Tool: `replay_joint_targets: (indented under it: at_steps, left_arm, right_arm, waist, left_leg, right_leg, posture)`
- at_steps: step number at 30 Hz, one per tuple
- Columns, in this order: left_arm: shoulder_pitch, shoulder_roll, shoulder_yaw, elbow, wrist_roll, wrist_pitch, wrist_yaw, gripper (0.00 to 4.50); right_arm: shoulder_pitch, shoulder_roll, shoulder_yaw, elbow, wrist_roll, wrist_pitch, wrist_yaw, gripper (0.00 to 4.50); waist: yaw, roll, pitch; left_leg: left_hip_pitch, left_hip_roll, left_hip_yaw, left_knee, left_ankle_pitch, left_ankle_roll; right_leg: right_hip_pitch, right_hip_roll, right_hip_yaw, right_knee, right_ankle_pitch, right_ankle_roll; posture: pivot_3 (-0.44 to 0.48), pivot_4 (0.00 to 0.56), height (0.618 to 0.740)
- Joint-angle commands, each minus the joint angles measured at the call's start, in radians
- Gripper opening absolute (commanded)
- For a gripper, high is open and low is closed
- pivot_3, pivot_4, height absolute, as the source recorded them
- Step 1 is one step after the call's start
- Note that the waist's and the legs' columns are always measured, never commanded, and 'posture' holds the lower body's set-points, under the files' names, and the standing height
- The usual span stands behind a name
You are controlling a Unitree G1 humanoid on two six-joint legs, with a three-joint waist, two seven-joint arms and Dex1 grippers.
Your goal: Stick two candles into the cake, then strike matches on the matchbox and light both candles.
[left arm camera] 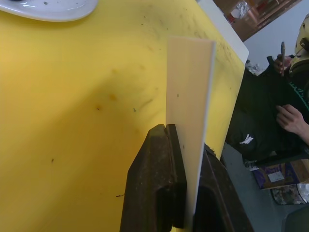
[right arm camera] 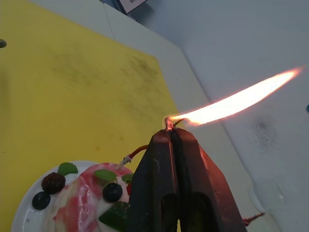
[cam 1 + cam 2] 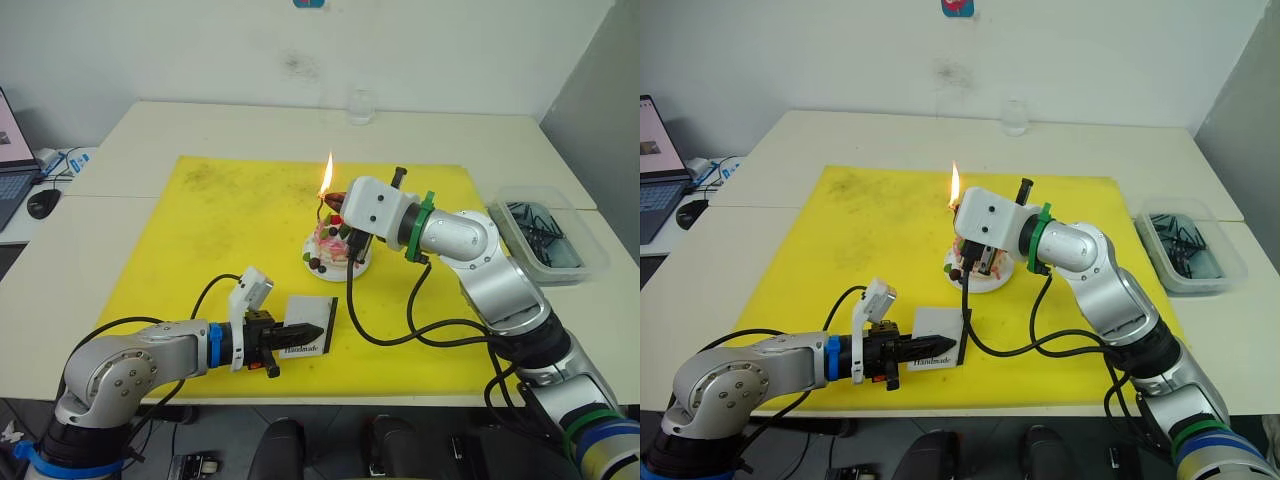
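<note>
My right gripper (image 2: pixel 170 129) pinches a burning match (image 2: pixel 168 123) above the cake (image 3: pixel 335 245) — the flame may reach the jaws. The left gripper (image 3: pixel 305 337) clamps the matchbox (image 3: pixel 310 339) near the cake.

Right hand (image 2: pixel 170 130) pinches burning match (image 2: pixel 169 123) (long flame) above cake (image 2: pixel 89 193).

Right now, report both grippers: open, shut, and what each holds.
Left gripper: shut on the matchbox, held on edge above the yellow mat.
Right gripper: shut on a burning match, flame above the cake.
</note>
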Motion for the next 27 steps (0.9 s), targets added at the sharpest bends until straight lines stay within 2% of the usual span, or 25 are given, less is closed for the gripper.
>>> replay_joint_targets:
  at_steps: [1,27]
  left_arm:
    - [-0.010,-0.008,0.001,-0.021,0.002,-0.015,-0.009,0.00]
    - [-0.013,-0.023,-0.005,-0.022,0.023,-0.012,-0.021,0.00]
  right_arm:
    - [-0.014,0.007,-0.015,-0.023,-0.003,-0.003,0.006,0.02]
    - [-0.013,0.056,-0.031,0.018,0.002,0.028,-0.003,0.02]
  waist:
    - [0.000,0.000,0.000]
    - [-0.001,0.000,0.000]
  left_leg:
    - [0.000,0.000,0.000,0.000,0.000,0.000]
    - [0.000,0.000,0.000,0.000,0.000,0.000]
  right_leg:
    - [0.000,0.000,0.000,0.000,0.000,0.000]
    - [0.000,0.000,0.000,0.000,0.000,0.000]
  posture:
    - [0.000,0.150,0.740]
    - [0.000,0.150,0.740]
